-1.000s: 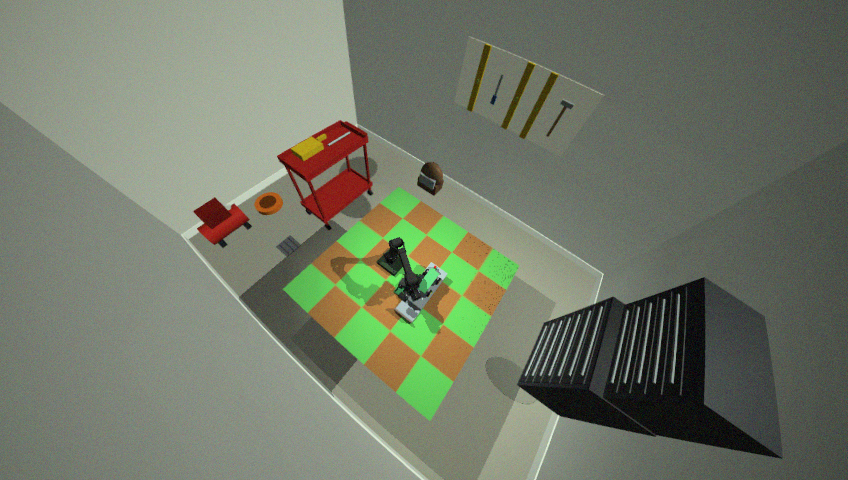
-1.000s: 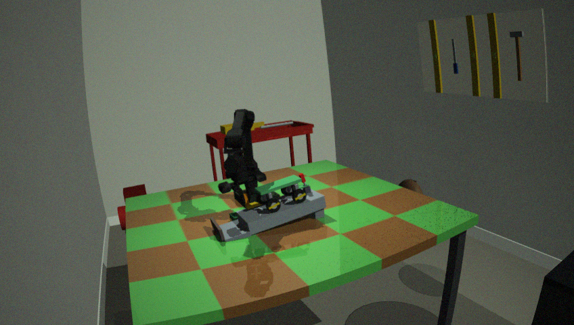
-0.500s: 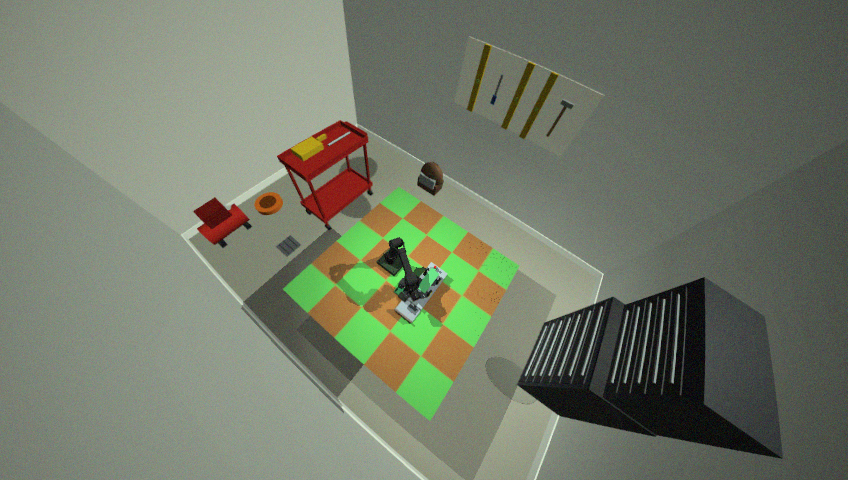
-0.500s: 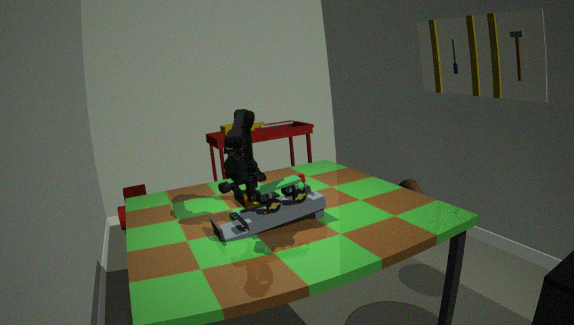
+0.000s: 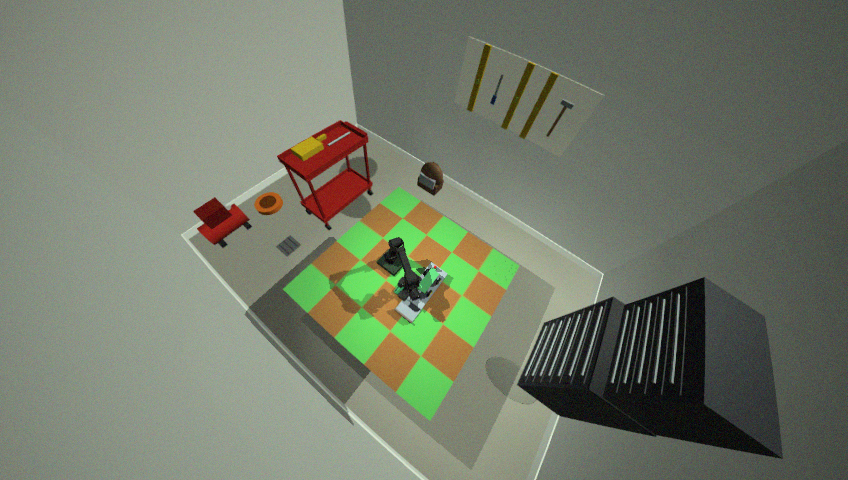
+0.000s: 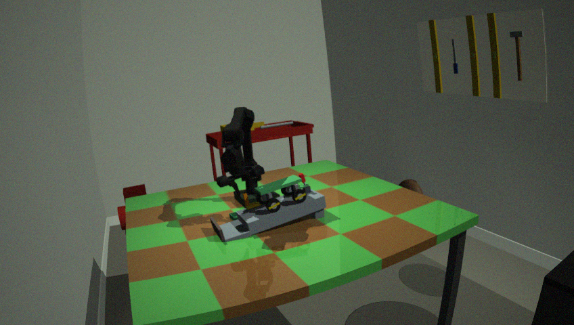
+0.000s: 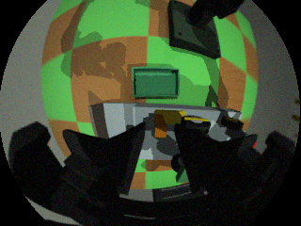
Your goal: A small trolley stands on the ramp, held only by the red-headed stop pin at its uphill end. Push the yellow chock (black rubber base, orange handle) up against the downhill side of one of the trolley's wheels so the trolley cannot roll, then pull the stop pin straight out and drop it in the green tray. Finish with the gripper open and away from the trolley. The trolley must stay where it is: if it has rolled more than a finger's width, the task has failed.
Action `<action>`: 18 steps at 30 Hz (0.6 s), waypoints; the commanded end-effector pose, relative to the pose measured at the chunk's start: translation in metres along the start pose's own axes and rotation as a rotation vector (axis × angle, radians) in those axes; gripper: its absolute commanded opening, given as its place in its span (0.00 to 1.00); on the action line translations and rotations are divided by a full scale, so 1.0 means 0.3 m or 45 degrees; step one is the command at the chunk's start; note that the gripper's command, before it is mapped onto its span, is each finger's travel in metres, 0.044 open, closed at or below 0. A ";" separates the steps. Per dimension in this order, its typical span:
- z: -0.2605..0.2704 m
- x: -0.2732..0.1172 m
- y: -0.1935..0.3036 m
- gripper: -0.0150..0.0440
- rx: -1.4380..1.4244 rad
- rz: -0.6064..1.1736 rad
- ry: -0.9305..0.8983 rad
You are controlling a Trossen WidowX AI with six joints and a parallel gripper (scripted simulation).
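Claw (image 5: 411, 292) (image 6: 248, 203) (image 7: 160, 126) part-open, chock (image 6: 252, 201) (image 7: 170, 116) nr wheel (image 6: 273, 204) (image 7: 196, 123)

The counter (image 5: 318, 288) (image 6: 340, 249) (image 7: 94, 89) is checkered in bright green and orange-brown. The ramp (image 5: 410, 310) (image 6: 283, 215) (image 7: 115, 118) is pale grey, the tray (image 7: 156, 83) dark green. At twelve o'clock from the ramp in the exterior view, the trolley (image 5: 428, 279) (image 6: 279, 183) has a green deck and black wheels striped yellow; the stop pin's head (image 6: 301, 177) is red. The chock (image 6: 251, 201) (image 7: 162, 123) shows yellow and orange; the end effector (image 5: 408, 287) (image 6: 246, 203) (image 7: 160, 126) is black.
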State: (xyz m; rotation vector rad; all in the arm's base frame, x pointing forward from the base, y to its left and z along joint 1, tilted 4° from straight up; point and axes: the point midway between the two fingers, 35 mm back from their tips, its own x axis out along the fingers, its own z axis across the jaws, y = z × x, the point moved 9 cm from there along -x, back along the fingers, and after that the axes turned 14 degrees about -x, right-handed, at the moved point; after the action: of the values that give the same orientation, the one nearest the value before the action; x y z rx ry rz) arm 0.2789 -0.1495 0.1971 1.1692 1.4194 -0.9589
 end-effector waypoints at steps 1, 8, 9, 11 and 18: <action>-0.001 -0.048 -0.002 0.58 -0.007 0.014 -0.003; 0.000 -0.081 0.000 0.62 -0.001 0.006 -0.004; 0.000 -0.081 0.000 0.67 -0.001 0.006 -0.004; 0.000 -0.081 0.000 0.75 -0.001 0.006 -0.004; -0.044 -0.121 0.028 0.58 -0.289 0.069 -0.133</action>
State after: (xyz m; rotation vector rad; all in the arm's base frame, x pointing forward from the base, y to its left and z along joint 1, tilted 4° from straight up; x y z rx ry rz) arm 0.2824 -0.1491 0.2242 1.0754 1.4022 -0.8697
